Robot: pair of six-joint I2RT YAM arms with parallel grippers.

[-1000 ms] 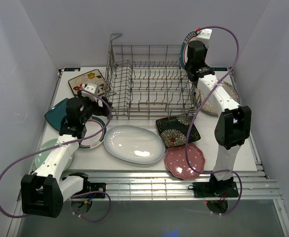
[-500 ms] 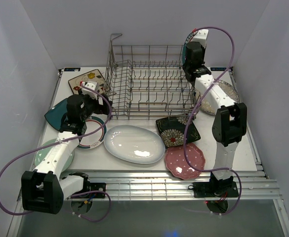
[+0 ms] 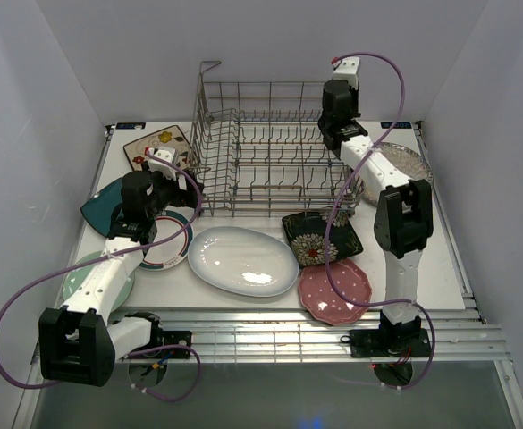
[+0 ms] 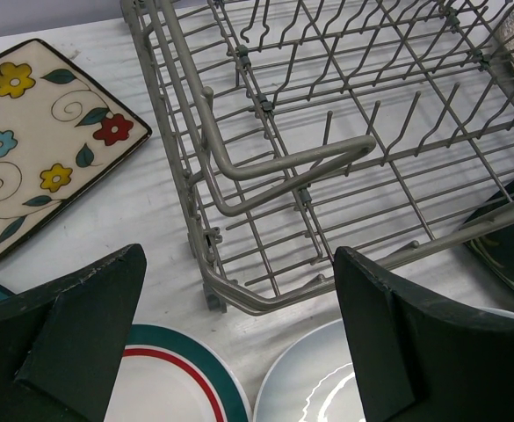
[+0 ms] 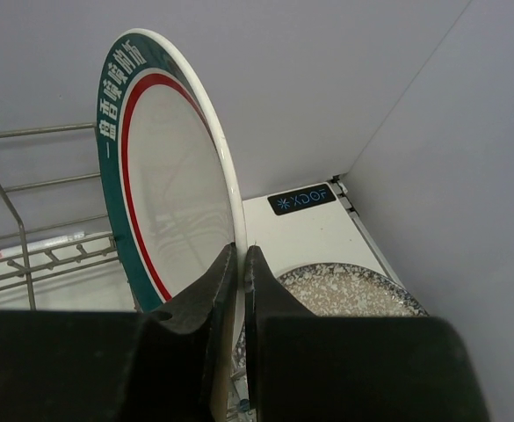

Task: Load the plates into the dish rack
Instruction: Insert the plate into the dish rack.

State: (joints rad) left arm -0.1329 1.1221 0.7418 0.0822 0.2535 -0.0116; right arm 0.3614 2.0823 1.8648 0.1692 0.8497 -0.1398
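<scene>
The left end effector [image 4: 237,264] hung wide open and empty by the near corner of the dish rack [image 3: 270,143], over the edge of a teal-and-red-rimmed plate [image 4: 309,387] on the surface [image 4: 164,220]. The right end effector [image 5: 237,268] pinched the rim of a teal-rimmed plate [image 5: 173,176], upright above the rack's far right corner, probably to drop it edge-first between the tines once past the wall.

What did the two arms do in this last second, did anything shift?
The right gripper, shut on the teal-rimmed plate, carried it leftward toward the far right corner of the dish rack. Nothing was picked up or let go. The left gripper stayed open by the rack's left end, and the white oval plate and the others on the table did not move.
</scene>
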